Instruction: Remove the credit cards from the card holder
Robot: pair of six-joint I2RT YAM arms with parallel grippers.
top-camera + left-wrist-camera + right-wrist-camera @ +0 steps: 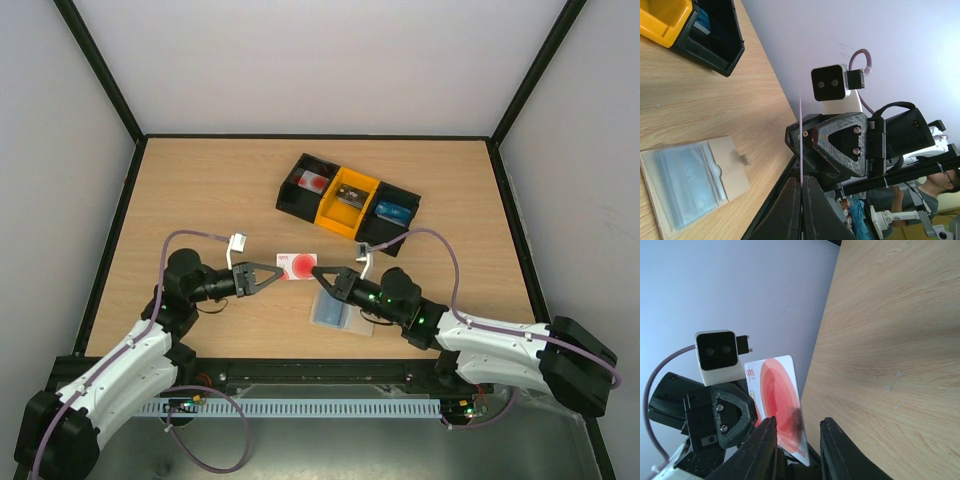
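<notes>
A credit card (298,266), white with red circles, hangs above the table between the two grippers. My left gripper (281,272) is shut on its left end; in the left wrist view the card (800,135) shows edge-on as a thin line rising from the closed jaws of that gripper (802,184). My right gripper (319,278) straddles the other end. In the right wrist view the card (776,397) lies close to one finger of the right gripper (799,426), with a gap to the other finger. The card holder (335,312) (687,177) lies flat on the table below the right gripper.
A black-and-yellow three-compartment tray (292,190) (720,62) stands at the back of the table, with small items in its compartments. A beige backing (732,167) lies under the holder. The table's near edge runs beneath both arms.
</notes>
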